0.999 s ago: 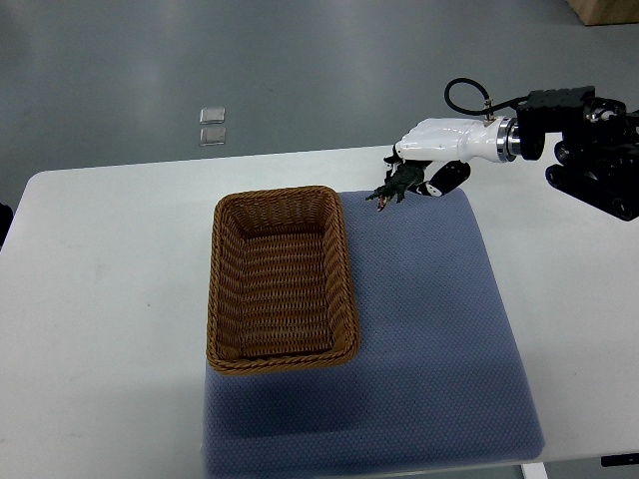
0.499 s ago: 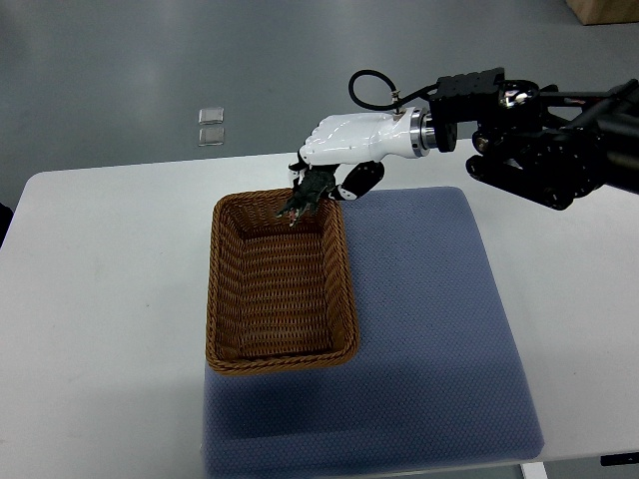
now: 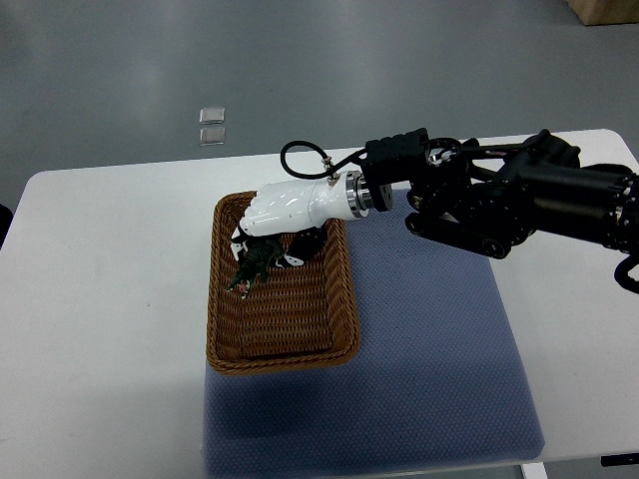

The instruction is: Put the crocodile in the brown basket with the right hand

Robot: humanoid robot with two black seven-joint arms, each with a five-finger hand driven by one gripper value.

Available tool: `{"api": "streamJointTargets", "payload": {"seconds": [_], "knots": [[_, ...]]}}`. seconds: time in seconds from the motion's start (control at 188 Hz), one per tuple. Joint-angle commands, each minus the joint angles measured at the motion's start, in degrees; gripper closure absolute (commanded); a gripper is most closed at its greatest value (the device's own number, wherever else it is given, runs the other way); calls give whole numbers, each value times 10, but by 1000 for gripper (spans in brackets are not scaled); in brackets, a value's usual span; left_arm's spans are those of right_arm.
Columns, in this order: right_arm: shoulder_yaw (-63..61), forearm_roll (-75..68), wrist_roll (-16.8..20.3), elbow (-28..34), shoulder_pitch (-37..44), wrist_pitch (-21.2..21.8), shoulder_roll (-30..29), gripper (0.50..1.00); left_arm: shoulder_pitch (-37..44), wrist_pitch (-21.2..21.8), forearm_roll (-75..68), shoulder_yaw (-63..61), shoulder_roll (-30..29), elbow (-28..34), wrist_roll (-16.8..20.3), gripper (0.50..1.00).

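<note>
right hand [image 3: 272, 228] fingers clamped on crocodile [image 3: 250, 265] | croc hangs inside brown basket [image 3: 344, 299], upper-left part, above wicker floor | basket sits on blue mat [image 3: 429, 339]; white table [image 3: 110, 289]

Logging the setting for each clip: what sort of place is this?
Probably a robotics lab or test room: a plain white table on a bare grey floor, a blue-grey mat as work area, and only a brown wicker basket and the toy crocodile in the right hand.

One crocodile [image 3: 250, 267], one basket [image 3: 283, 360], one mat [image 3: 429, 349]
</note>
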State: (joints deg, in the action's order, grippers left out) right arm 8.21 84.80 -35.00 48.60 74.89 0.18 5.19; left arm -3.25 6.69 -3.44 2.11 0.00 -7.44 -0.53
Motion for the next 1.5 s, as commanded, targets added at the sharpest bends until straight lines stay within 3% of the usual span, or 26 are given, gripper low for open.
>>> {"api": "streamJointTargets", "payload": {"seconds": [0.0,0.186,0.319,0.595,0.813,1.063,1.323,1.493], "knots": [[1,1,0,-2,-6,0,1,799,0,0,0,-1,0,-1,0,500],[1,1,0,-3,-12,-2,4,658,0,0,0,-2,0,0,0,500],[1,1,0,-6,-15,-26,6,605,0,1,0,-2,0,0,0,500],[-9,-10,0,-10,-16,-46,24,603,0,1,0,-1,0,-1,0,500],[-104,-84,0,-25,-58,-46,41,603,0,1,0,-1,0,-1,0,500],[-203,-279,82,-39,-128,-46,79,599,0,1,0,0,0,-1,0,500],[-295,-517,170,-99,-189,-48,91,599,0,1,0,0,0,0,0,500],[-306,-634,202,-108,-215,-53,108,597,0,1,0,0,0,0,0,500]]}}
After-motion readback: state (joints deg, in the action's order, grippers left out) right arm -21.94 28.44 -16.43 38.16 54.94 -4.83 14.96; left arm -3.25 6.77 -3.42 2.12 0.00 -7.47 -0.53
